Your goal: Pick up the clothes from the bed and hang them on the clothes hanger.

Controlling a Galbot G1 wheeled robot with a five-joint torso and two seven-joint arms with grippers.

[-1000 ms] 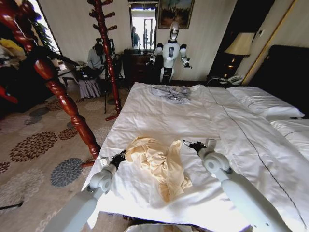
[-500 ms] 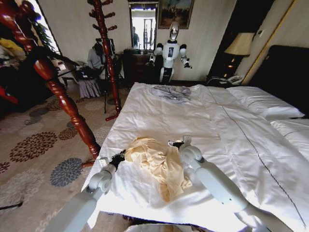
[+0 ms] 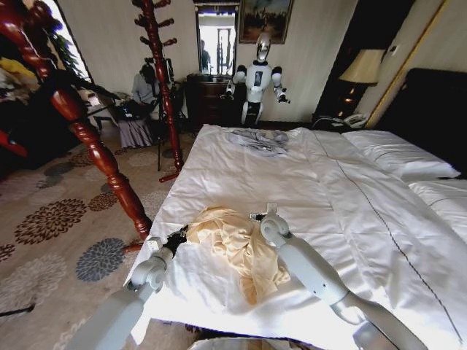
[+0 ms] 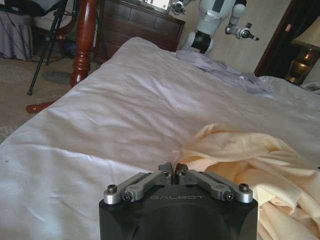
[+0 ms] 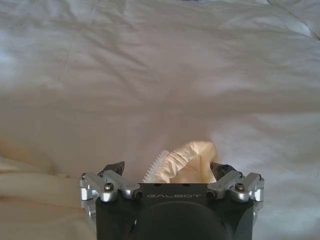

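The cream-yellow T-shirt [image 3: 237,244] lies crumpled on the white bed [image 3: 350,211], lower centre of the head view, near the foot edge. The left end effector [image 3: 177,237] sits at the shirt's left edge; in the left wrist view its fingers [image 4: 170,169] are pressed together, with the shirt's edge between them. The right end effector [image 3: 257,216] sits at the shirt's upper right edge, fingers [image 5: 116,167] spread wide with a ribbed fold of the shirt [image 5: 186,159] between them, not clamped.
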